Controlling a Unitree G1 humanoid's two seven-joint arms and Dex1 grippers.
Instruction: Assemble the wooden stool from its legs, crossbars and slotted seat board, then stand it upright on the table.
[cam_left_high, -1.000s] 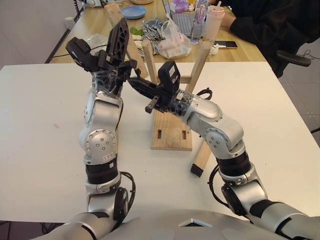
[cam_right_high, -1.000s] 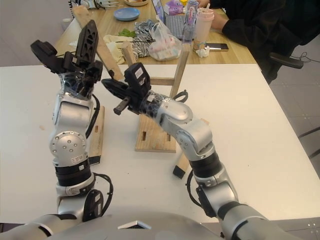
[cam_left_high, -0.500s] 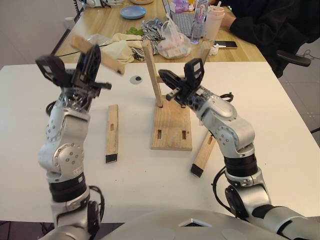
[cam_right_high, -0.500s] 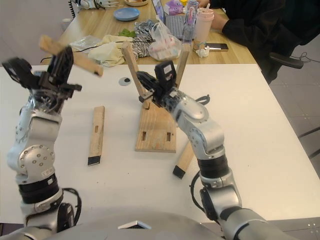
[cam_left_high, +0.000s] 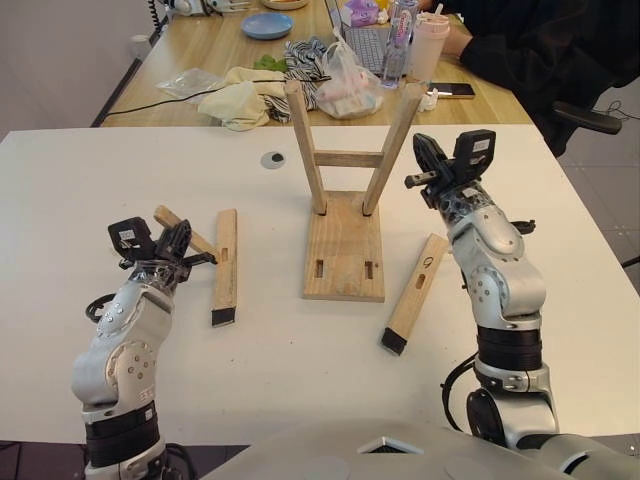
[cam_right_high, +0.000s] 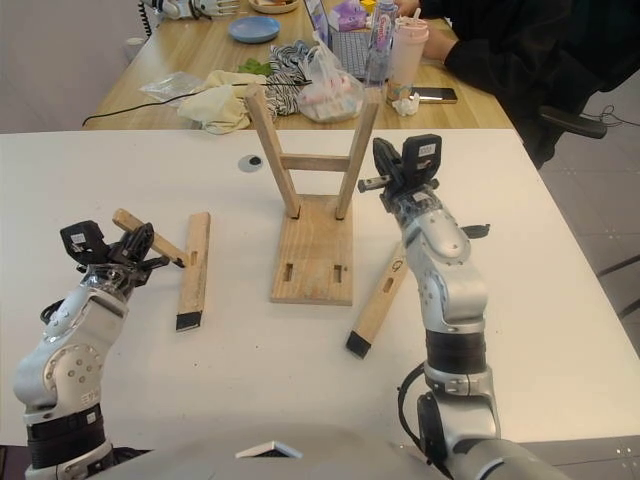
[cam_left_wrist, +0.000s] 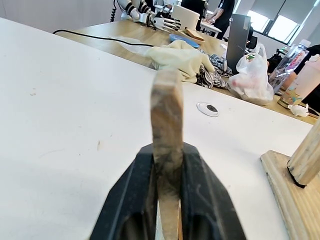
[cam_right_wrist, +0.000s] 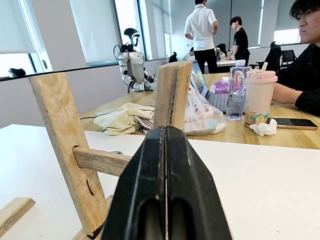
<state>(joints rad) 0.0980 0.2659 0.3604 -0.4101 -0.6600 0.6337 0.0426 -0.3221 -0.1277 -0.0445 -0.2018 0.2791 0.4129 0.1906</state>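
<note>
At lower left of the frame, the left tool (cam_left_high: 168, 247), clamped on a crossbar (cam_right_high: 135, 226) low over the table (cam_left_high: 80, 180), should set it down by the loose leg beside it, while the right tool (cam_left_high: 425, 168), pressed together and empty at upper right, is clear of the legs standing on the centre seat board.

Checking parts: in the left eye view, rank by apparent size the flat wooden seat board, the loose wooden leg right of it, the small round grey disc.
Flat wooden seat board
Loose wooden leg right of it
Small round grey disc, farther back but plainly smallest
</note>
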